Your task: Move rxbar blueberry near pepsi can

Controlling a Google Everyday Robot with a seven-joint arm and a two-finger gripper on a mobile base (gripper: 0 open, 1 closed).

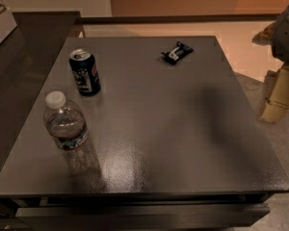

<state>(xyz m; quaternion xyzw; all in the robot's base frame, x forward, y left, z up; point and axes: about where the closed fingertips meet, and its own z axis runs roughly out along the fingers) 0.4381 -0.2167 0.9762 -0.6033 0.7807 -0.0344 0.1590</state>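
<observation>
The rxbar blueberry [177, 52] is a small dark wrapped bar with a white label patch, lying flat at the far right of the dark table [154, 129]. The pepsi can [85, 72] stands upright at the far left, dark blue with a silver top and a round logo. The bar and the can are far apart. My gripper [278, 99] hangs off the table's right edge, beyond the bar and higher than the tabletop, touching nothing. Part of my arm [286, 30] shows above it at the frame's right edge.
A clear plastic water bottle [65, 124] with a white cap stands at the left, in front of the can. A darker counter [24, 66] adjoins the table's left side. Light floor [250, 47] lies beyond the far and right edges.
</observation>
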